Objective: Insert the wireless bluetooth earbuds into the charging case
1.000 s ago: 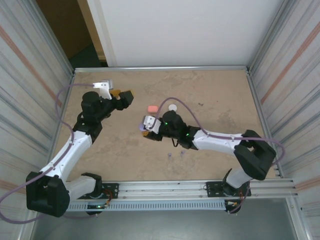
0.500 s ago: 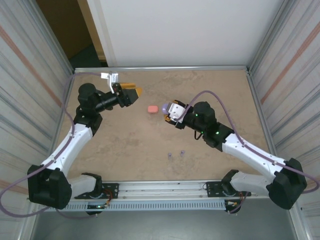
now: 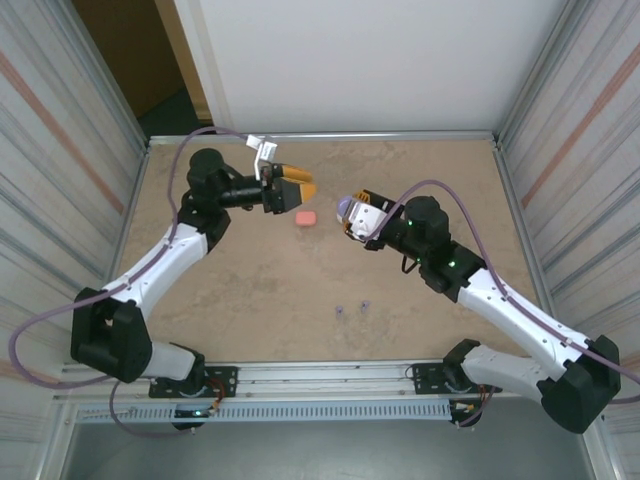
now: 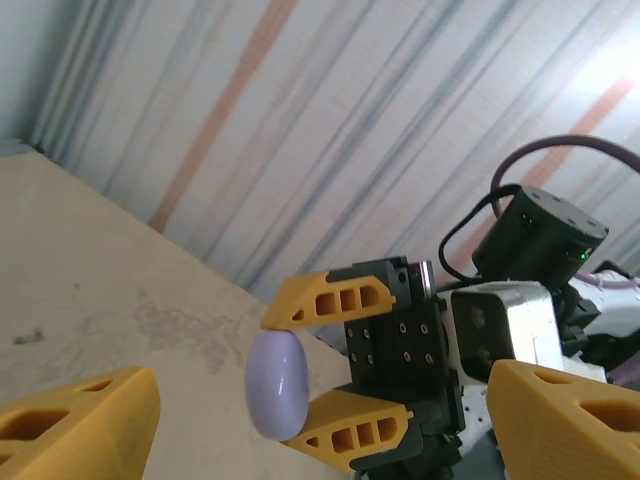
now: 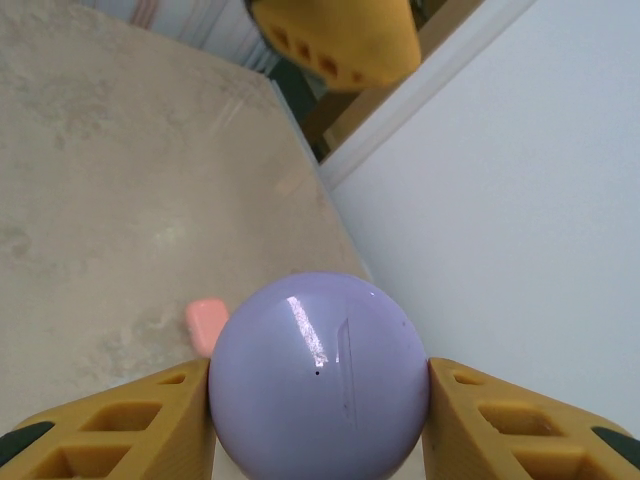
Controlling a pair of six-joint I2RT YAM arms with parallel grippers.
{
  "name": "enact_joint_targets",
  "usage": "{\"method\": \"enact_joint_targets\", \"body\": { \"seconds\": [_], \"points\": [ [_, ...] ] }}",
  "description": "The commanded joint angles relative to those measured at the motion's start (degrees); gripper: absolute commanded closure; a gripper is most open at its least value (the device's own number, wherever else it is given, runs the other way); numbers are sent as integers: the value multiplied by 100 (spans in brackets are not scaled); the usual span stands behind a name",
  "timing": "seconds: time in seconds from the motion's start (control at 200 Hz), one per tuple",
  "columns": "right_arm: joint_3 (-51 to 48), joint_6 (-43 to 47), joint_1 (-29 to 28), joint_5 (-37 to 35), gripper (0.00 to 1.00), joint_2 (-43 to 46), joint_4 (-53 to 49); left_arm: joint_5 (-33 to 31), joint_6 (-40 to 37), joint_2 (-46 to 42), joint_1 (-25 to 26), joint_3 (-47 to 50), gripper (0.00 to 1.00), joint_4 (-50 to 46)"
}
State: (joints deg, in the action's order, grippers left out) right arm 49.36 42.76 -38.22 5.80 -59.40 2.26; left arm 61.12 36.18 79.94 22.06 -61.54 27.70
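From above, the right gripper is clenching a purple case in the air over the middle of the worktop, towards its far edge. The left gripper is facing it from just beside, jaws parted and holding nothing. A pink case is lying on the worktop below and between the two. Two tiny purple earbuds are sitting well apart from all of this, near the middle of the near edge.

By the look of it, the step in hand is readying the case, either a hand-over or a shared opening of the lid, with no earbud picked up yet. The next move is likely calling for the left jaws to line up squarely on the case and close without knocking it from the right grip.

Through the left wrist camera, its own yellow fingers are standing wide at the lower corners. The right gripper ahead is pinching the purple case top and bottom.

Through the right wrist camera, the purple case is sitting tight between the two yellow fingers. It is a smooth, glossy lilac pebble with a faint seam, and as far as can be told the lid is shut. The pink case is lying on the worktop beyond it, and one left-gripper finger is hanging at the top of the view.
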Motion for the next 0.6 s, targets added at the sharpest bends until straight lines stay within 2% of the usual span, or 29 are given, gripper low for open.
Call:
{"method": "enact_joint_targets", "body": {
  "seconds": [0.0,0.376,0.596],
  "points": [
    [293,274,61,50,50,173,24,367,-111,129,119,-294,15,21],
    [685,382,112,162,51,-12,221,503,-470,328,376,-613,15,-471],
    [914,365,90,293,51,-194,301,497,-436,493,441,-717,15,-451]
  ]
}}
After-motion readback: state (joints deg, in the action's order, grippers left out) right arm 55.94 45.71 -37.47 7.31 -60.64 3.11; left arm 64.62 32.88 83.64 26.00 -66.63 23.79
